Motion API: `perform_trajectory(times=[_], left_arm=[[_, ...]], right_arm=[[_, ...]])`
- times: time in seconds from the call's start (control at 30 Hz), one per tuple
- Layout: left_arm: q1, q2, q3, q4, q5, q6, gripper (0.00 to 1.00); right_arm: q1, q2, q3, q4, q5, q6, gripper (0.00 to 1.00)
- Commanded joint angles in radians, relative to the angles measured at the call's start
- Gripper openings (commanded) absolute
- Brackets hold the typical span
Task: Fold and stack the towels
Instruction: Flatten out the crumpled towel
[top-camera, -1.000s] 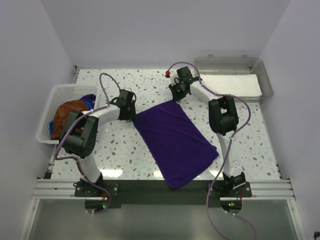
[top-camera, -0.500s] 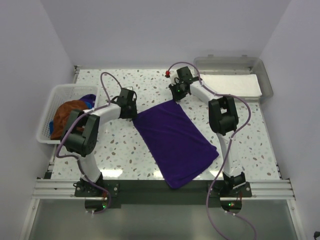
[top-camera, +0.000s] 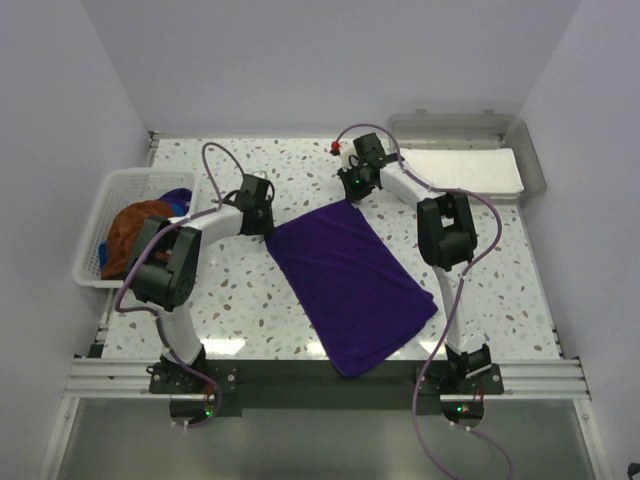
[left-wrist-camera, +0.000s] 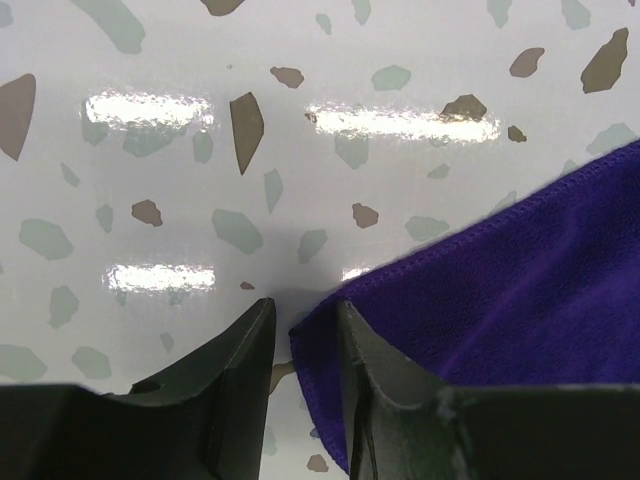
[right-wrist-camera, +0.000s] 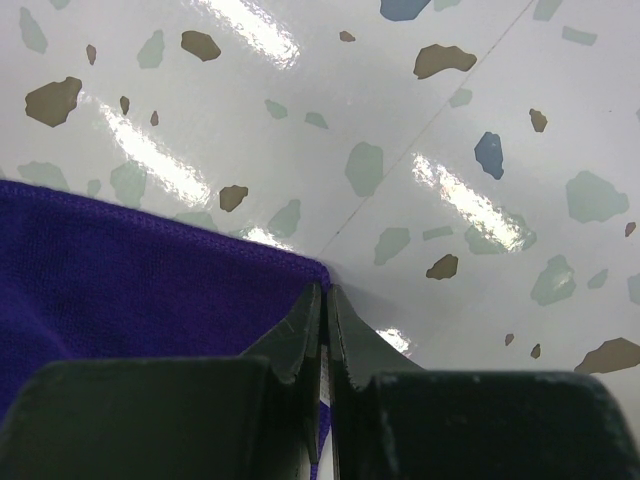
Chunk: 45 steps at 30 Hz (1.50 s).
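The purple towel (top-camera: 350, 285) (seemingly soft, light, limp) is pinched at one corner by the right jaws, another straddled by narrowly parted left jaws.

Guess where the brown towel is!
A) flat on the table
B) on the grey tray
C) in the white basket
C: the brown towel sits bunched up in the basket on the left, and only the purple towel lies on the table.
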Motion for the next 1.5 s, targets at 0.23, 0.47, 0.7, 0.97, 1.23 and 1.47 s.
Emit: perform_trajectory(times=[0.23, 0.47, 0.7, 0.97, 1.23, 1.47], left_arm=[[-0.041, 0.083, 0.018, -0.145, -0.058, 0.032, 0.28], [-0.048, 0.094, 0.035, -0.194, -0.059, 0.029, 0.35], [-0.055, 0.100, 0.029, -0.188, -0.007, 0.032, 0.20], [-0.036, 0.106, 0.056, -0.180, -0.042, 0.043, 0.00], [0.016, 0.043, 0.283, -0.176, -0.119, 0.171, 0.00], [0.050, -0.011, 0.513, -0.111, -0.079, 0.317, 0.00]], right_arm=[[-0.003, -0.027, -0.030, -0.022, 0.011, 0.008, 0.03], [-0.003, -0.038, -0.038, -0.018, 0.013, 0.013, 0.04], [-0.003, -0.036, -0.041, -0.010, 0.010, 0.021, 0.04], [-0.003, -0.047, -0.008, -0.002, -0.002, 0.038, 0.00], [-0.011, -0.103, 0.120, 0.027, 0.066, 0.085, 0.00], [-0.037, -0.201, 0.223, 0.065, 0.162, 0.100, 0.00]])
